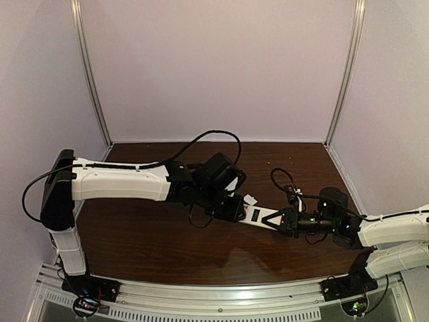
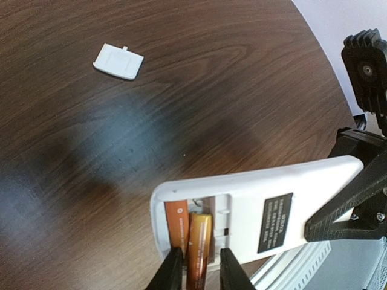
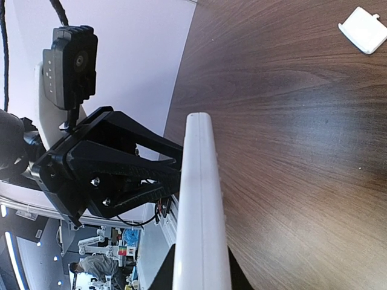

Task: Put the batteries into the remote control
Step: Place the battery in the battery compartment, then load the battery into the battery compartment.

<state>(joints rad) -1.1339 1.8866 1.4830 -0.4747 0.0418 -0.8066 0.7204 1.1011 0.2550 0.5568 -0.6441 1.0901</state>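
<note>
The remote control point(image 2: 272, 193) hangs above the table, white back up, with its battery bay uncovered. My right gripper point(image 3: 199, 266) is shut on its far end and sees it edge-on. One orange battery point(image 2: 176, 226) lies seated in the bay's left slot. A second battery point(image 2: 199, 241) rests tilted in the right slot, its near end sticking out between the fingers of my left gripper point(image 2: 201, 269). Those jaws stand slightly open, with a thin gap on each side of the battery. From above, both grippers point(image 1: 234, 209) meet at the remote point(image 1: 258, 216) mid-table.
The loose white cover piece point(image 2: 118, 61) lies flat on the dark wooden table point(image 2: 211, 90), beyond the remote; from above it shows just behind the remote point(image 1: 251, 200). The right arm's cable point(image 1: 285, 181) loops over the table. White walls enclose the back and sides.
</note>
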